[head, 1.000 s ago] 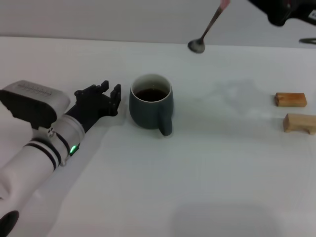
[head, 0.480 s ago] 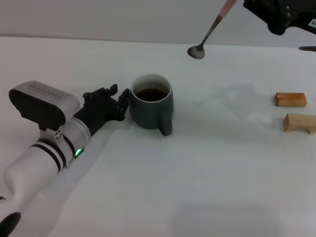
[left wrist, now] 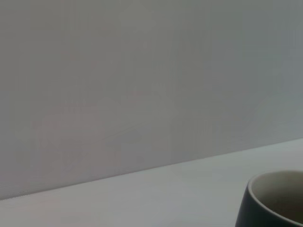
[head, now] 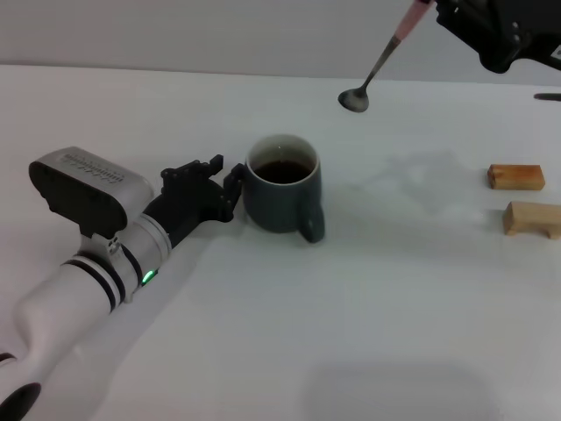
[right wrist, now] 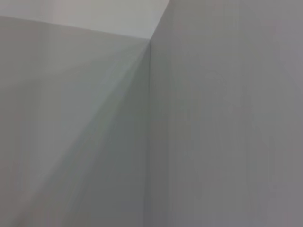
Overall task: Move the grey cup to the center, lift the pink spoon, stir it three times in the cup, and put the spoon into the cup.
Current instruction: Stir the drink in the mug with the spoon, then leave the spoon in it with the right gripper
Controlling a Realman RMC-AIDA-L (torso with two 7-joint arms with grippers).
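Note:
The grey cup (head: 283, 195) stands on the white table (head: 368, 307), left of the middle, with dark liquid inside and its handle toward the front right. Its rim also shows in the left wrist view (left wrist: 277, 201). My left gripper (head: 224, 182) lies low on the table with its fingers apart, touching the cup's left side. My right gripper (head: 491, 31) is high at the back right and holds the pink spoon (head: 379, 63) by its pink handle. The spoon hangs in the air with its bowl down, behind and to the right of the cup.
Two small tan wooden blocks (head: 515, 176) (head: 531, 217) lie at the right edge of the table. A pale wall runs behind the table. The right wrist view shows only wall.
My left gripper has moved right against the cup, and the cup has slid right with it. The spoon has shifted slightly right in my right gripper.

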